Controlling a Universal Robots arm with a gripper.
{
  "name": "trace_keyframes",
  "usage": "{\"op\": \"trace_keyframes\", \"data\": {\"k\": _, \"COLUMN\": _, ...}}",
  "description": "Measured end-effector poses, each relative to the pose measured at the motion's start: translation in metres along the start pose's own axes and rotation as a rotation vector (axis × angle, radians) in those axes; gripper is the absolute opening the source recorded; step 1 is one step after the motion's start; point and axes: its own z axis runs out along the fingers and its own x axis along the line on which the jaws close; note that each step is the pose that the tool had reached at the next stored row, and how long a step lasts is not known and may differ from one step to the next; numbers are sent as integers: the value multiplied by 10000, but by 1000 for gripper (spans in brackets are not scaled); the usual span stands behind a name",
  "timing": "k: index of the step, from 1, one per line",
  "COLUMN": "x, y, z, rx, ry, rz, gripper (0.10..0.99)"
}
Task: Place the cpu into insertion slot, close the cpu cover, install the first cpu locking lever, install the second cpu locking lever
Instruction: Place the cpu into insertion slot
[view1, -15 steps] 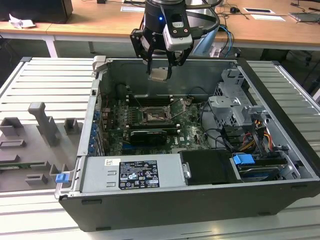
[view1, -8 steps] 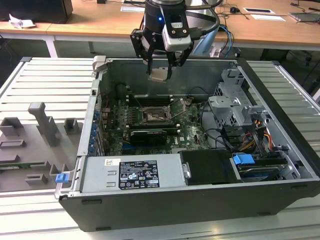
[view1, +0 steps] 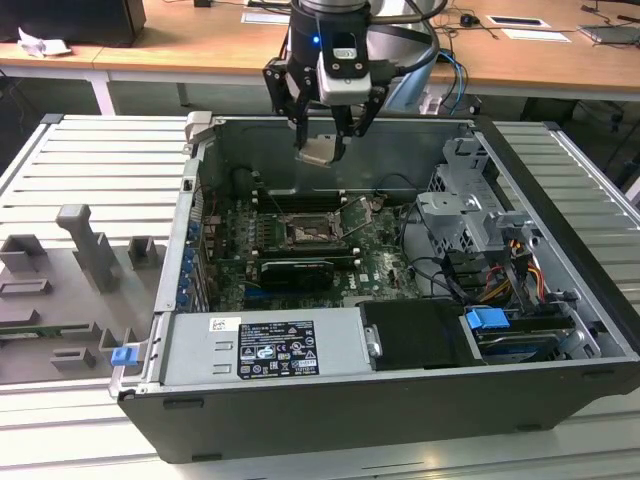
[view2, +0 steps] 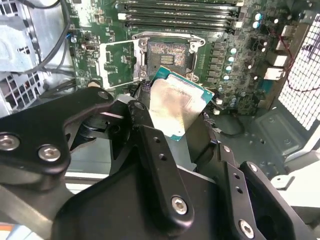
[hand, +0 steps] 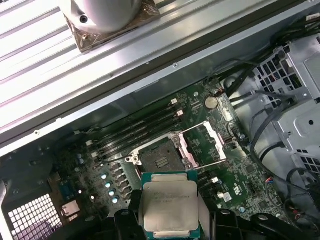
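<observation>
My gripper (view1: 322, 148) hangs above the back of the open computer case, shut on the cpu (view1: 318, 153). In both wrist views the cpu (view2: 175, 107) (hand: 169, 205) is a silver-topped square with a green edge, pinched at two opposite sides by the black fingers (view2: 150, 145). Below it lies the insertion slot (view1: 308, 232) (view2: 167, 52) (hand: 160, 156), dark and bare at its centre. The cpu cover (view2: 117, 60) (hand: 202, 144) is swung open, lying to one side of the slot. A thin locking lever (hand: 200, 166) stands raised beside the slot.
Long black memory slots (view1: 300, 200) run behind the slot, and a black card (view1: 295, 272) sits in front of it. A drive cage with cables (view1: 470, 230) fills the case at the exterior view's right. Grey fixtures (view1: 90, 250) stand outside the case on the left.
</observation>
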Motion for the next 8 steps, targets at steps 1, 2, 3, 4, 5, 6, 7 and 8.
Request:
{"op": "trace_keyframes", "data": {"k": 1, "x": 0, "y": 0, "z": 1, "rx": 5, "ry": -17, "rz": 147, "gripper": 529}}
{"op": "trace_keyframes", "data": {"k": 2, "x": 0, "y": 0, "z": 1, "rx": 7, "ry": -26, "rz": 231, "gripper": 529}}
{"op": "trace_keyframes", "data": {"k": 3, "x": 0, "y": 0, "z": 2, "rx": 9, "ry": -43, "rz": 407, "gripper": 529}}
{"op": "trace_keyframes", "data": {"k": 4, "x": 0, "y": 0, "z": 3, "rx": 11, "ry": -64, "rz": 613, "gripper": 529}}
{"op": "trace_keyframes", "data": {"k": 5, "x": 0, "y": 0, "z": 6, "rx": 6, "ry": -88, "rz": 887, "gripper": 529}}
{"op": "trace_keyframes", "data": {"k": 6, "x": 0, "y": 0, "z": 8, "rx": 3, "ry": -111, "rz": 1152, "gripper": 529}}
{"op": "trace_keyframes", "data": {"k": 7, "x": 0, "y": 0, "z": 11, "rx": -1, "ry": -131, "rz": 1374, "gripper": 529}}
{"op": "trace_keyframes", "data": {"k": 8, "x": -1, "y": -1, "z": 12, "rx": -3, "ry": -144, "rz": 1519, "gripper": 529}}
